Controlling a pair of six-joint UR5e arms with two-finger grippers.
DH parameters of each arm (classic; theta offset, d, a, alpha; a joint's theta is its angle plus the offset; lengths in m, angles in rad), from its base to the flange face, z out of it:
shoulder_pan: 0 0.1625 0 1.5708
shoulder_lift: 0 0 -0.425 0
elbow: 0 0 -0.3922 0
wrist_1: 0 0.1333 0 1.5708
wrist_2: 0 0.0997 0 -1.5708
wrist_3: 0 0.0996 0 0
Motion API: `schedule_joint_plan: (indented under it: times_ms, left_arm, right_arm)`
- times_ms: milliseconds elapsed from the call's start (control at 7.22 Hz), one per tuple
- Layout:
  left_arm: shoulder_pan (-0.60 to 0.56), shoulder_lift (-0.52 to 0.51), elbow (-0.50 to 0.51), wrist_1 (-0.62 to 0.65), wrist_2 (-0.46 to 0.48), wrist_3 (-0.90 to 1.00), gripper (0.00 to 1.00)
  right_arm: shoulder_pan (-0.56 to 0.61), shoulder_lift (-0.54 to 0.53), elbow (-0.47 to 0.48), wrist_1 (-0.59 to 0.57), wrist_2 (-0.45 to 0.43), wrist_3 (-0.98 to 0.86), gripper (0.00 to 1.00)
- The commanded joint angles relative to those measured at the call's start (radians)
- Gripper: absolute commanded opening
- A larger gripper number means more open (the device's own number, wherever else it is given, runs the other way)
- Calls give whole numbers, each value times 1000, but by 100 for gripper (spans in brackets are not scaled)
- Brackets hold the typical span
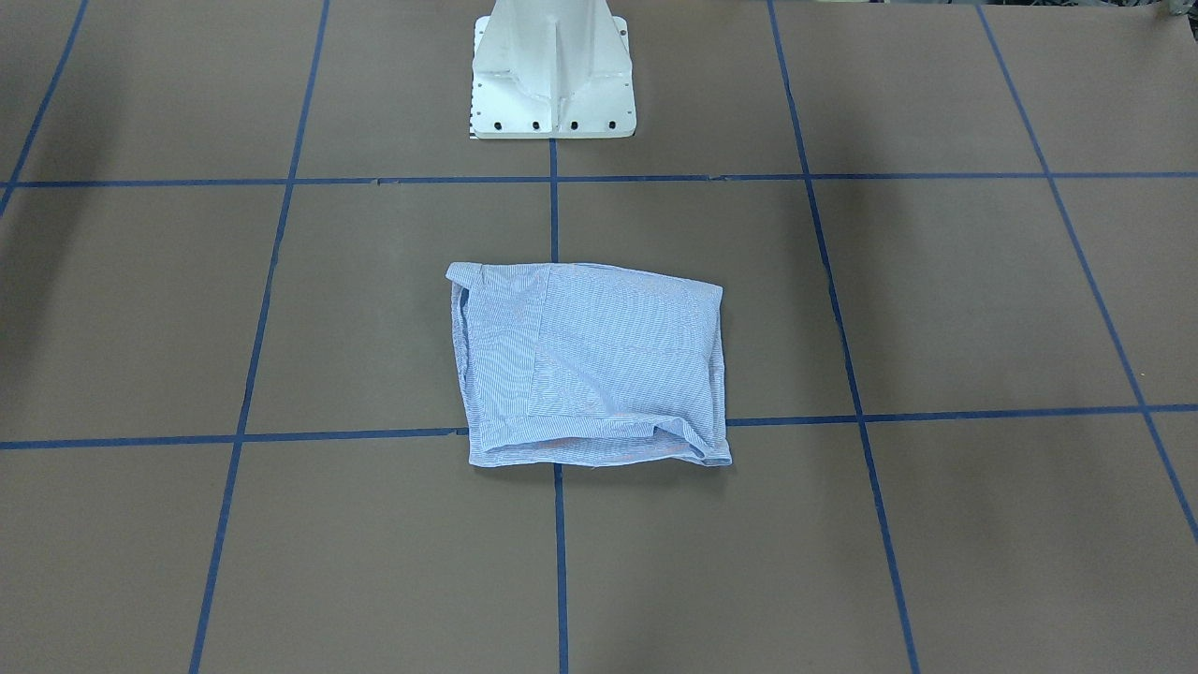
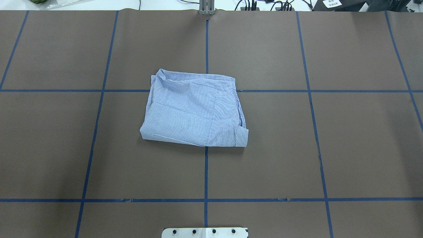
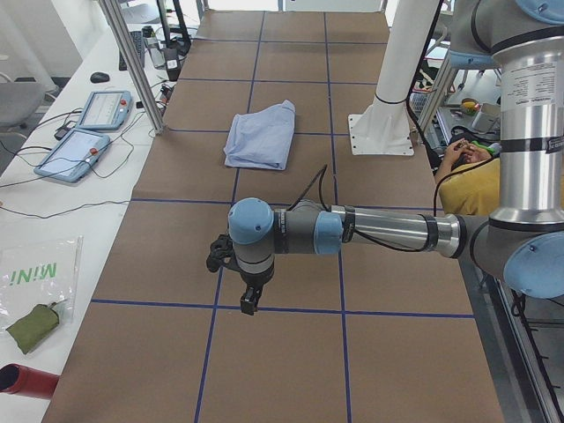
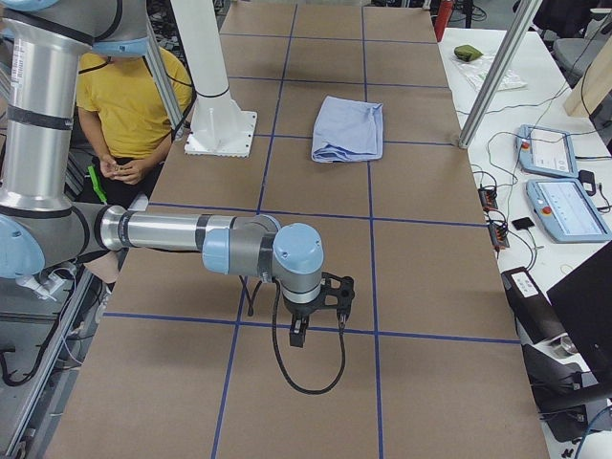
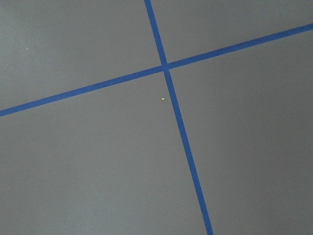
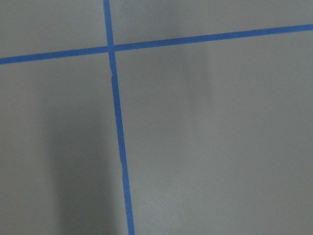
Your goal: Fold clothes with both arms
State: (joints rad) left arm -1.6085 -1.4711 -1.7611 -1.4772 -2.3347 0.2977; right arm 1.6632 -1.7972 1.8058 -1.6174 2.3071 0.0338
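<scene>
Left tool (image 3: pixel 250 304) hangs over brown table (image 2: pixel 264 148) (blue-taped grid (image 2: pixel 206 172)).

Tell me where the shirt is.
The folded shirt lies centrally in the overhead view, across the centre tape line, beyond the white pedestal.

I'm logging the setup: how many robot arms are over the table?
2. The left arm reaches out over the table's left end; the right arm does likewise at the right end. Neither is near the folded shirt. None seems hidden.
</scene>
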Motion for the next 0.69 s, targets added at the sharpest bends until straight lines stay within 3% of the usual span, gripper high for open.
schedule_joint_plan:
  times_ms: [0,554]
  left_arm:
    - [1,0,0,0,0,0,100]
    - [1,0,12,0,0,0,100]
  right_arm:
    - [-2,-2,1,1,0,0,100]
    - [-3,-2,4,1,5,2,100]
